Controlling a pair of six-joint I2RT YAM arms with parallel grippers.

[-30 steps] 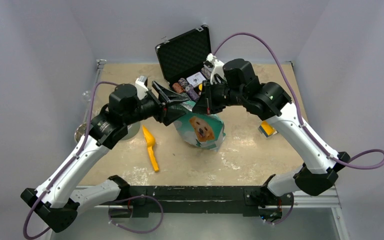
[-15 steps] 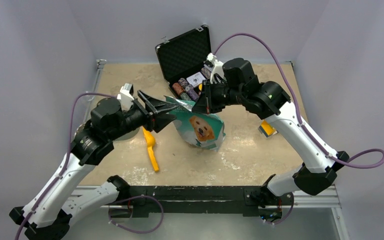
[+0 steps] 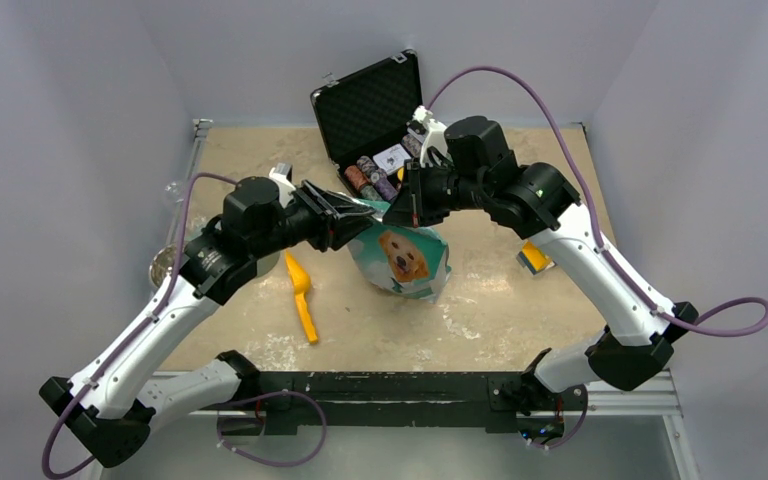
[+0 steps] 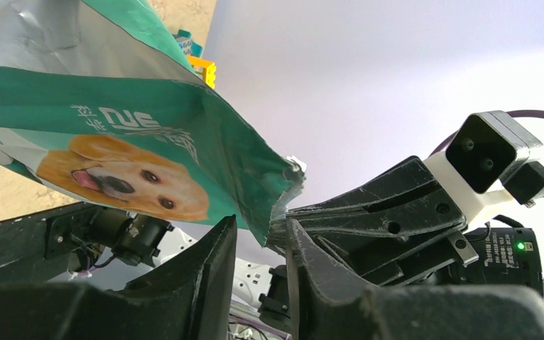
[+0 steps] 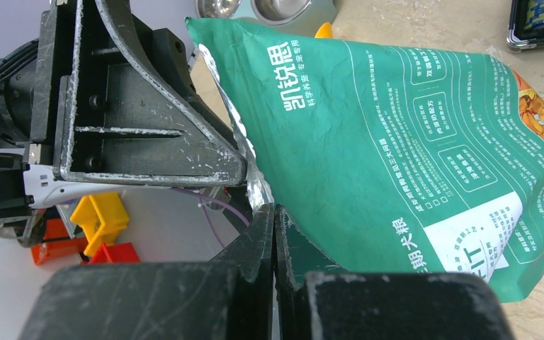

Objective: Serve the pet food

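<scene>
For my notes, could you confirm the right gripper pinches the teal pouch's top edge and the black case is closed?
No: the top external view shows the black case open. The right gripper does pinch the teal pouch at its top edge.

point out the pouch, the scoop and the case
pouch (image 3: 401, 256): top view, on the printed dog's face
scoop (image 3: 303, 300): top view, where its yellow handle meets the bowl
case (image 3: 368, 103): top view, on the inside of its raised lid

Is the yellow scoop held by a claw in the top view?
No, the yellow scoop lies free on the table, beside the green pouch.
</scene>
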